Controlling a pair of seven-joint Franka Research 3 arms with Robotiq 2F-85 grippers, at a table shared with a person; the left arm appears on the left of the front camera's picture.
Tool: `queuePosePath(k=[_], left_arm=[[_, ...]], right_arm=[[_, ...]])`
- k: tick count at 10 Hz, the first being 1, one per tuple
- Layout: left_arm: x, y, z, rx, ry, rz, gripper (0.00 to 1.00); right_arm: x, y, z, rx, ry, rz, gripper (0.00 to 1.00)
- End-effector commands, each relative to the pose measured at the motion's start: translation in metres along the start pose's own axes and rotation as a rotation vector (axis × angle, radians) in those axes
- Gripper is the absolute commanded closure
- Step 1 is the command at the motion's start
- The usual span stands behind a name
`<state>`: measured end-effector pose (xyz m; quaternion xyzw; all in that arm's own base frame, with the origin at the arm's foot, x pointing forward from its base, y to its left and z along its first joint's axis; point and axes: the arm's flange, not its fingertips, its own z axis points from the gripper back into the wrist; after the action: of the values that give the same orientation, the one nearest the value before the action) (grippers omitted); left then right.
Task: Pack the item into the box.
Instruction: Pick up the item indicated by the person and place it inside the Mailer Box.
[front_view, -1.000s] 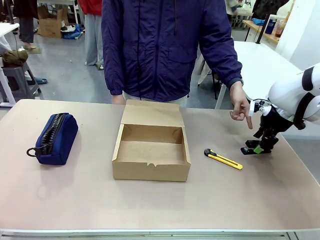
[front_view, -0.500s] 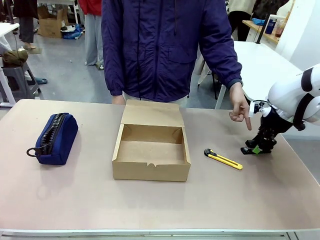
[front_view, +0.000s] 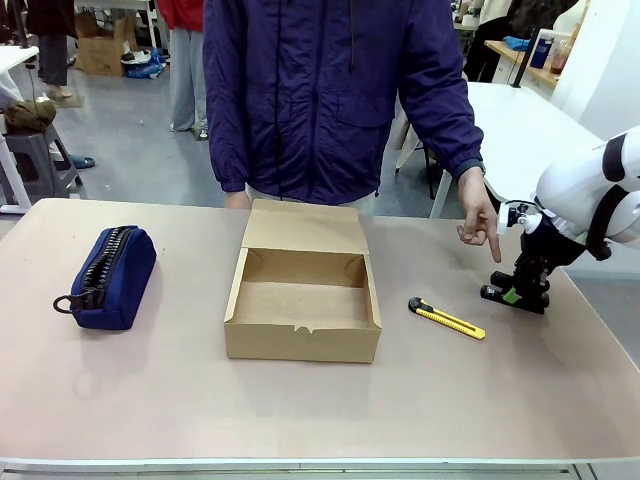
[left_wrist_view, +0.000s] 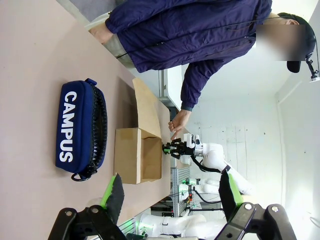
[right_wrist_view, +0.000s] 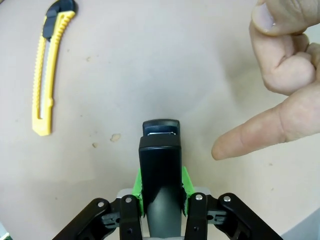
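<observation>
Right gripper: the green pads sit against both sides of the item, so I log it as clamped on the item. The item's black body runs up between the fingers, and its blunt nose points away from the wrist, over the table. In the front view the right gripper is low at the right side of the table, with the item at the surface under it. I cannot tell whether the item rests on the table or is just off it. The person's hand hangs just beside the gripper, on the far side, index finger down. In the wrist view that finger points at the item, near it but not touching. The knife, yellow and black, lies flat between the item and the box, apart from both. The box stands at the table's middle, open, its lid tilted back toward the person, and the inside looks bare. The item is well apart from the box, to its right. A navy pouch lies at the left side. Left gripper: fingers wide apart with nothing between them, looking along the table toward the pouch, printed CAMPUS, and the box beyond it.
</observation>
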<state>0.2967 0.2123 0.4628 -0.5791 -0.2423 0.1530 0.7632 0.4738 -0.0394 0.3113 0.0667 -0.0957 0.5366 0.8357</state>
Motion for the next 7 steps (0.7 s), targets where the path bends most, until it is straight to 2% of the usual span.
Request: queuePosePath(k=[1,3,4,5,7], left_arm=[[0.000,-0.001,0.000,-0.019,-0.004,-0.021,0.00],[0.000,-0.001,0.000,-0.019,-0.004,-0.021,0.00],[0.000,-0.001,0.000,-0.019,-0.004,-0.021,0.00],[0.000,-0.001,0.000,-0.019,-0.004,-0.021,0.00],[0.000,-0.001,0.000,-0.019,-0.004,-0.021,0.00]], right_arm=[[0.002,-0.005,0.002,0.018,0.003,0.009,1.00],[0.005,-0.001,0.006,0.041,0.018,0.021,1.00],[0.008,0.004,0.017,0.107,0.029,-0.025,1.00],[0.008,0.012,0.033,0.146,0.073,-0.015,1.00],[0.018,0.041,0.068,0.165,0.076,-0.028,1.00]])
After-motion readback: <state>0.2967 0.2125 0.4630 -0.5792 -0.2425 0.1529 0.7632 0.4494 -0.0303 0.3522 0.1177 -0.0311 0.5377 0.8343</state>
